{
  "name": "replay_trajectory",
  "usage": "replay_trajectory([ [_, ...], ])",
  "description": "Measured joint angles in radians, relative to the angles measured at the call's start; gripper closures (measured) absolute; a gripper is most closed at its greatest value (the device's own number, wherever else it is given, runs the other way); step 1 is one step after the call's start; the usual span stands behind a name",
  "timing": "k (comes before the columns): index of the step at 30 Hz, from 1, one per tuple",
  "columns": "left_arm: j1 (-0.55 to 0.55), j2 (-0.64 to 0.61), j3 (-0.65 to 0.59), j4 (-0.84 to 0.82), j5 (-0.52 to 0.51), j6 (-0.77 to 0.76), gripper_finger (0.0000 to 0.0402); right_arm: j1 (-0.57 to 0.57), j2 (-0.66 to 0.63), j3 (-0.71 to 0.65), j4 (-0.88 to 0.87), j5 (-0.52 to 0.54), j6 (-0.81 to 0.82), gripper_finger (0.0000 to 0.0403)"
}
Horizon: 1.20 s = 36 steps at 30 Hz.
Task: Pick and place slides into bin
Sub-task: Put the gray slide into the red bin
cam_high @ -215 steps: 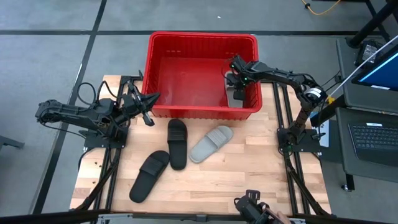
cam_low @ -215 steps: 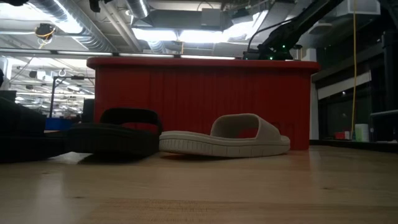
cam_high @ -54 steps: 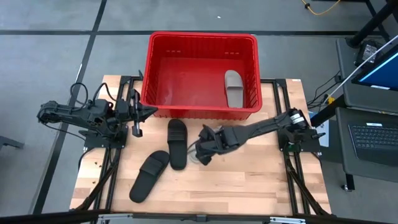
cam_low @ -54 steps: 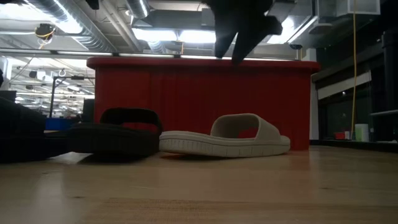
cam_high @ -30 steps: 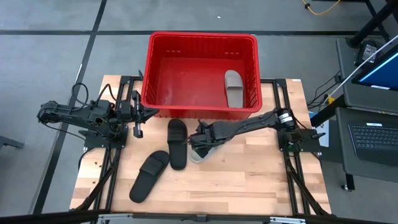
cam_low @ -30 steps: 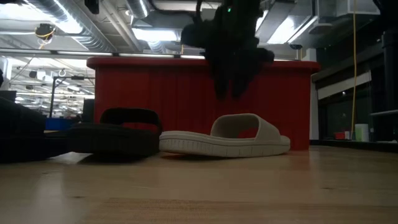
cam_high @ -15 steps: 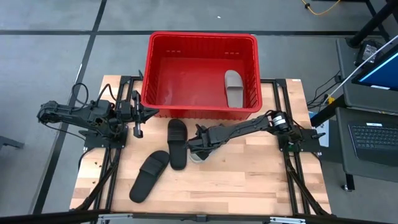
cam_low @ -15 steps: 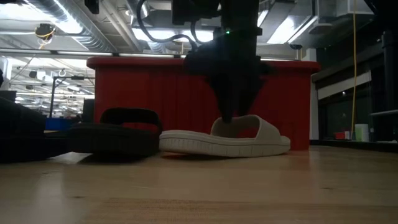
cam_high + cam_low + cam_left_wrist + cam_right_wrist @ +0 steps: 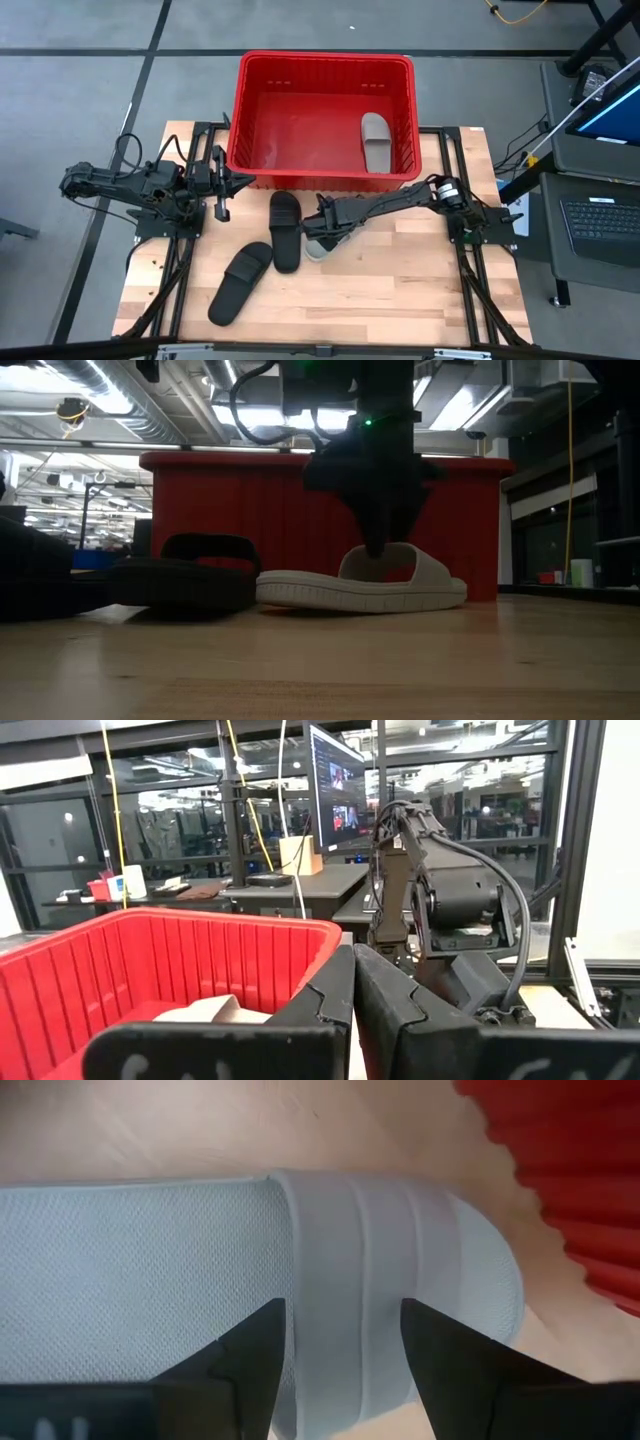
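one slide [image 9: 376, 141] in bin [image 9: 325, 62], three slides [image 9: 285, 231] before it

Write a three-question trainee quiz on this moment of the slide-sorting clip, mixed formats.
1. True or false: the right gripper has its jaws open astride the strap of a grey slide on the table.
2. How many slides lie inside the red bin?
3. The left gripper is: A) in the bin, B) shut, beside the bin, C) on a black slide.

Key: 1 true; 2 one; 3 B

bin [image 9: 325, 62] red, ribbed | slides: two black [image 9: 285, 230], two light grey [image 9: 377, 142] | table [image 9: 400, 290] pale wood
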Motion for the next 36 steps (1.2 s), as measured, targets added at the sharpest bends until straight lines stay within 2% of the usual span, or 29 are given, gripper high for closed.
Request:
replay_trajectory([
  [5,0.000,0.000,0.000,0.000,0.000,0.000,0.0399,0.000,0.000,0.000,0.000,-0.003,0.000,0.0205],
  [8,0.000,0.000,0.000,0.000,0.000,0.000,0.0397,0.000,0.000,0.000,0.001,-0.002,0.001,0.0223],
  [18,0.000,0.000,0.000,0.000,0.000,0.000,0.0399,0.000,-0.002,0.000,0.007,-0.011,-0.001,0.0371],
  [20,0.000,0.000,0.000,0.000,0.000,0.000,0.0398,-0.003,-0.003,0.000,0.007,-0.015,-0.002,0.0390],
  [29,0.000,0.000,0.000,0.000,0.000,0.000,0.0399,-0.006,-0.003,0.000,0.007,-0.040,-0.008,0.0396],
  [33,0.000,0.000,0.000,0.000,0.000,0.000,0.0397,-0.024,-0.003,0.000,0.007,-0.123,-0.028,0.0392],
  [36,0.000,0.000,0.000,-0.001,0.002,0.000,0.0396,-0.031,-0.003,0.001,0.008,-0.137,-0.050,0.0393],
])
